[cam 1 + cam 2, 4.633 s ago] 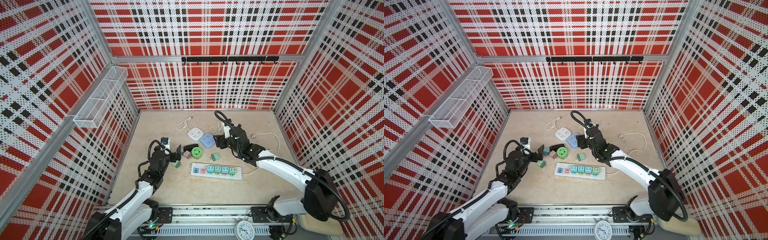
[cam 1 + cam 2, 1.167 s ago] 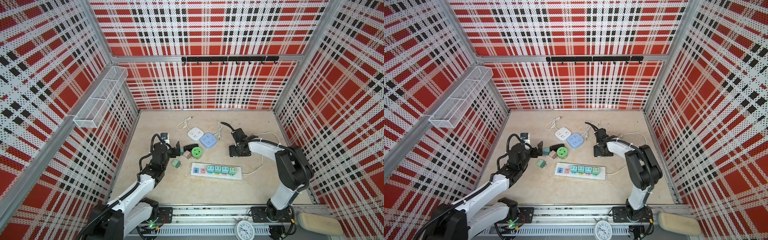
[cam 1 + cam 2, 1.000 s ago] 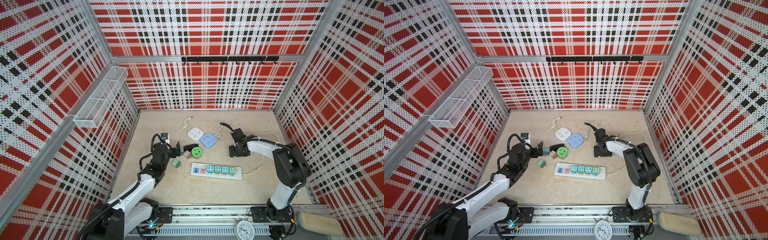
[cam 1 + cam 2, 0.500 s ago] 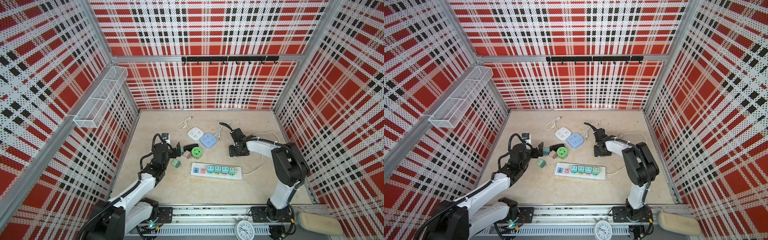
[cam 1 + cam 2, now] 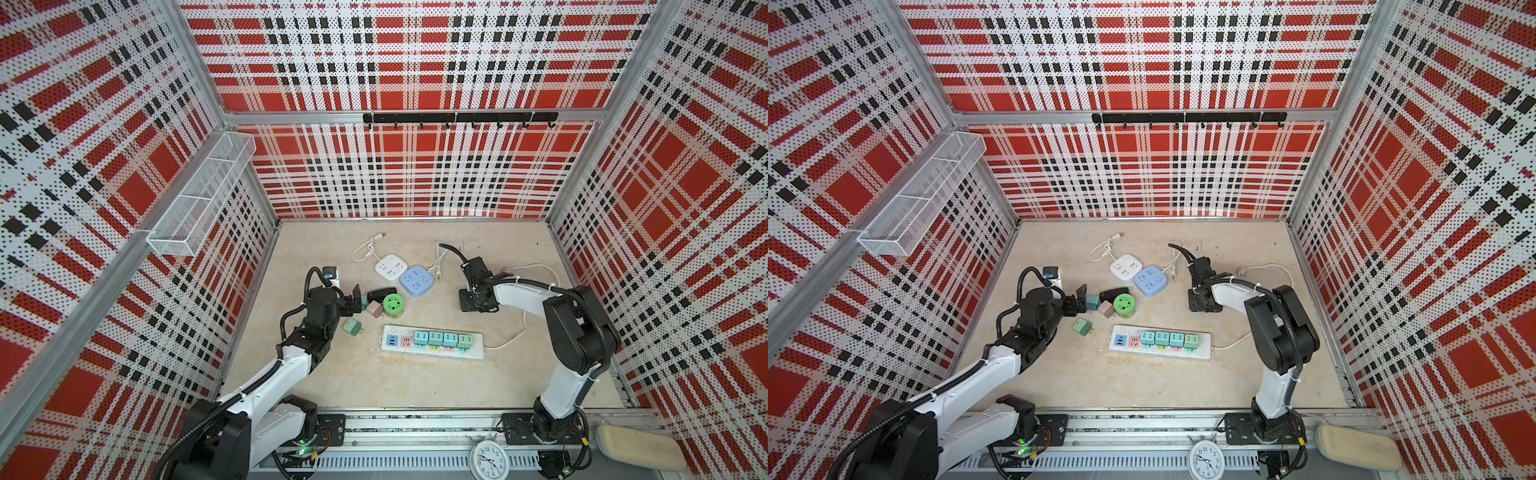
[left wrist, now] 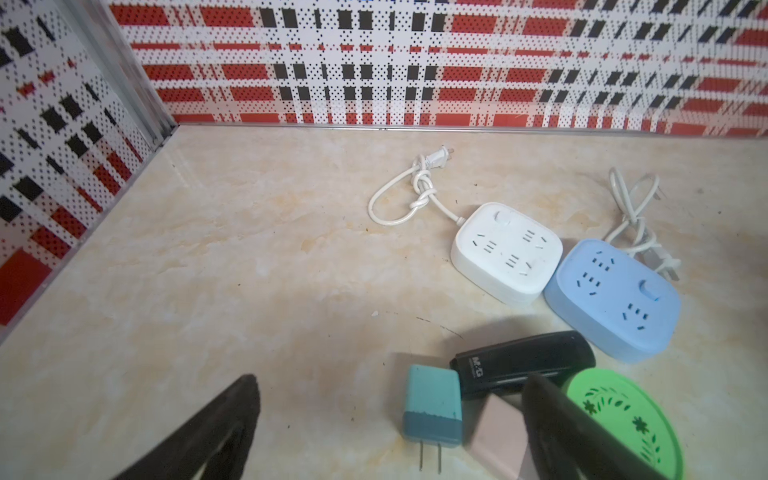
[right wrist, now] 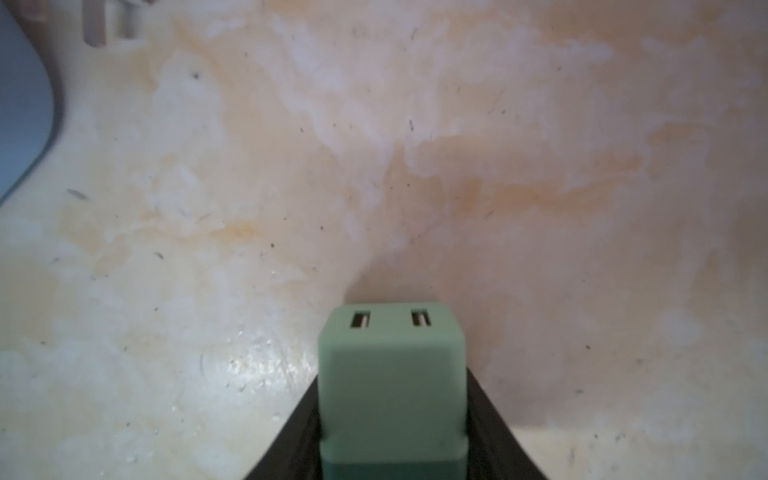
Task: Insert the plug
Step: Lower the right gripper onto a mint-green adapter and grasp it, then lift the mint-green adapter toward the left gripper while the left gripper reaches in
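Observation:
My right gripper [image 7: 392, 419] is shut on a pale green plug [image 7: 390, 365], whose two slots are visible to the camera just above the beige table. In both top views this gripper [image 5: 473, 304] [image 5: 1202, 304] points down to the right of the blue socket block, and it hides the plug. The white power strip [image 5: 473, 351] [image 5: 1202, 351] lies nearer the front with several coloured plugs in it. My left gripper [image 6: 390, 432] [image 5: 358, 300] is open, well above the table, with a teal plug [image 6: 432, 401] seen between its fingers and a pink plug [image 6: 496, 436] by one of them.
A loose green plug [image 5: 352, 327], a green round box [image 5: 393, 303] and a black oblong case [image 5: 381, 293] lie by the left gripper. A white socket block [image 5: 390, 267] and a blue one [image 5: 417, 281] sit behind, with white cords. Plaid walls enclose the table.
The right jaws have closed onto the green plug. The right arm has moved down and to the side, the left arm has stayed almost where it was, and the left gripper has stayed open.

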### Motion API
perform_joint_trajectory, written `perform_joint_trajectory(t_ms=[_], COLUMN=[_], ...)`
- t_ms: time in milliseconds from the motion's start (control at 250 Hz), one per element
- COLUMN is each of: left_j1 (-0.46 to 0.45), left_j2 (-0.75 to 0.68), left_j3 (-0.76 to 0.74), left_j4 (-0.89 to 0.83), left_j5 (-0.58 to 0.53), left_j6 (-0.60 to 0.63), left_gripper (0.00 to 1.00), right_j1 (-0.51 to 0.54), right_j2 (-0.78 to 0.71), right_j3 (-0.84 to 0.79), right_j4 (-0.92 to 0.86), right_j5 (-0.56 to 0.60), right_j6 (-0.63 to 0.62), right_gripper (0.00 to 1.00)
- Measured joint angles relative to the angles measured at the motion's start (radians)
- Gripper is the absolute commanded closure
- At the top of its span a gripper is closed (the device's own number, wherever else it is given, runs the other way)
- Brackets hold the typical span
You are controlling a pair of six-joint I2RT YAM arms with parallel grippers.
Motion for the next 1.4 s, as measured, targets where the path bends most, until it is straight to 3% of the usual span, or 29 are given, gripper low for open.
perform_joint_trajectory(t_ms=[244, 368, 528, 856, 1209, 1297, 1401], left_j1=[-0.012, -0.040, -0.072, -0.021, 0.005, -0.025, -0.123], left_j2=[0.040, 0.036, -0.031, -0.339, -0.409, -0.406, -0.378], left_j3=[0.196, 0.283, 0.291, 0.058, 0.124, 0.127, 0.163], left_j4=[-0.193, -0.306, -0.370, -0.183, -0.278, -0.299, -0.338], left_j5=[-0.079, -0.086, -0.025, 0.325, 0.433, 0.460, 0.462], left_j6=[-0.282, -0.352, -0.349, -0.294, -0.253, -0.233, -0.202], left_gripper=[0.01, 0.01, 0.01, 0.01, 0.01, 0.04, 0.07], right_j1=[0.028, 0.055, 0.126, 0.213, 0.263, 0.280, 0.333], right_j2=[-0.147, -0.239, -0.350, -0.643, -0.761, -0.763, -0.762], right_j3=[-0.139, -0.206, -0.298, -0.539, -0.651, -0.658, -0.679], right_j4=[0.170, 0.281, 0.423, 0.682, 0.880, 0.920, 0.968], right_j5=[0.018, 0.039, 0.080, 0.056, -0.027, -0.035, -0.034], right_j6=[0.000, -0.004, -0.038, -0.130, -0.250, -0.277, -0.324], right_gripper=[0.65, 0.66, 0.67, 0.71, 0.75, 0.75, 0.76])
